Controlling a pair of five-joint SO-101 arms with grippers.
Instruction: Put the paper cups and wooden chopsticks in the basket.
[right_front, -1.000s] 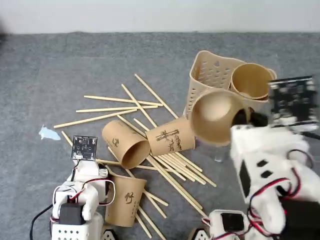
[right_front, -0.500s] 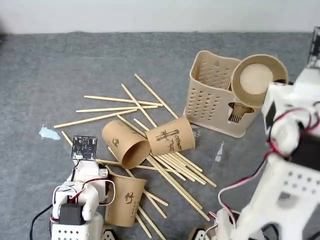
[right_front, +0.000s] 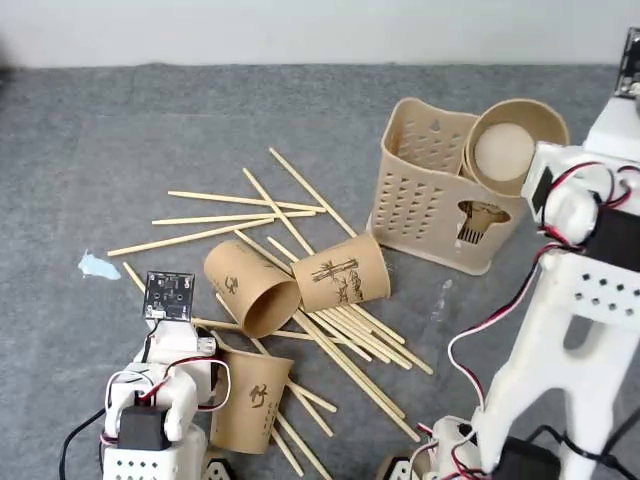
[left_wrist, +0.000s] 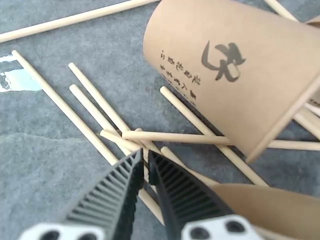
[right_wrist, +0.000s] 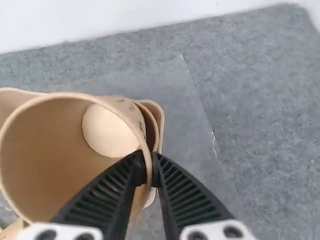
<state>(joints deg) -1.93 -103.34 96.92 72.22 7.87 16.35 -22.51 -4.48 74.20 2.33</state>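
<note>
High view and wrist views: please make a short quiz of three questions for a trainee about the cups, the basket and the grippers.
1. True or false: the right gripper is shut on the rim of a brown paper cup at the beige perforated plastic basket.
2. How many other cups are on the grey mat? A two, B three, C five.
3. Fill in: the left gripper is shut over pale wooden ____.
Key: 1 true; 2 B; 3 chopsticks.

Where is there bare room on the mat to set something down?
Bare mat runs along the far side, between the wall and the chopsticks, and on the left around the blue scrap. The middle is crowded: two paper cups lie over the chopsticks there, up to the basket.
</note>
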